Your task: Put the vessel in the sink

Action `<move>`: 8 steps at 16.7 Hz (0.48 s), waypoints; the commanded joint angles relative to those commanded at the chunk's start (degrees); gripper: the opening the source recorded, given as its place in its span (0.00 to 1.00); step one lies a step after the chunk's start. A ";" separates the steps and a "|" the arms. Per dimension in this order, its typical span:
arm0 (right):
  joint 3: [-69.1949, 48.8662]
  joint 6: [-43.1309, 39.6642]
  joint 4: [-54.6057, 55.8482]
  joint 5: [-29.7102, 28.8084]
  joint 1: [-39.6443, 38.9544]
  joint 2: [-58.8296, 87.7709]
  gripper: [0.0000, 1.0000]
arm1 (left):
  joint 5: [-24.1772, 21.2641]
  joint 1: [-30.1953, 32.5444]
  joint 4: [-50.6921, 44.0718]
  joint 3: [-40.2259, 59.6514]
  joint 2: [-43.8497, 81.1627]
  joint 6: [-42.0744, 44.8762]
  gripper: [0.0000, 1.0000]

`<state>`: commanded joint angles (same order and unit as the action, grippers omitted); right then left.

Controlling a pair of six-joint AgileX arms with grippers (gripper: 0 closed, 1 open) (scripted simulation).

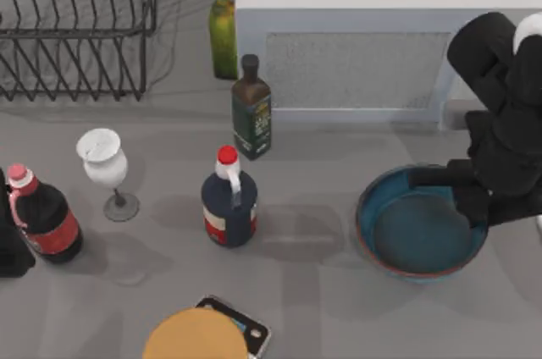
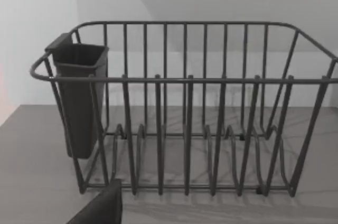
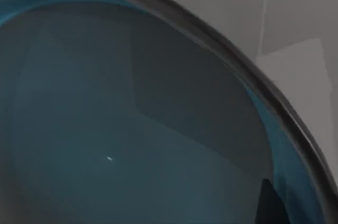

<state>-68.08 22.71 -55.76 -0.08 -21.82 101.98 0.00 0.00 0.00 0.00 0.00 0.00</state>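
The vessel (image 1: 421,222) is a wide, shallow teal-blue bowl with a reddish-brown rim, resting on the grey table at the right. My right gripper (image 1: 467,196) hangs low over its back-right rim, with the black arm covering that part of the bowl. The right wrist view looks closely into the vessel's blue inside (image 3: 105,129), and its dark rim (image 3: 222,49) curves across the picture. My left gripper (image 1: 10,236) stays parked at the table's left edge, facing the dish rack (image 2: 185,108). The sink is out of view.
A white box-shaped unit (image 1: 381,3) stands behind the bowl. Left of the bowl are a red-capped jug (image 1: 229,202), a dark bottle (image 1: 251,109), a green bottle (image 1: 223,33), a white wine glass (image 1: 106,168) and a cola bottle (image 1: 42,219). A tan disc (image 1: 196,338) lies at the front.
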 joint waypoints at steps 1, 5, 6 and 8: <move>-2.54 -0.01 -3.77 0.00 0.05 -0.66 0.00 | 0.00 0.00 0.00 0.00 0.00 0.00 1.00; -12.71 -0.26 -18.32 0.02 0.19 -3.66 0.00 | 0.00 0.00 0.00 0.00 0.00 0.00 1.00; -14.75 -0.34 -20.67 0.03 0.23 -4.42 0.00 | 0.00 0.00 0.00 0.00 0.00 0.00 1.00; -17.33 -0.50 -23.51 0.03 0.32 -5.66 0.00 | 0.00 0.00 0.00 0.00 0.00 0.00 1.00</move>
<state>-85.41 22.21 -79.27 -0.05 -21.50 96.32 0.00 0.00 0.00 0.00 0.00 0.00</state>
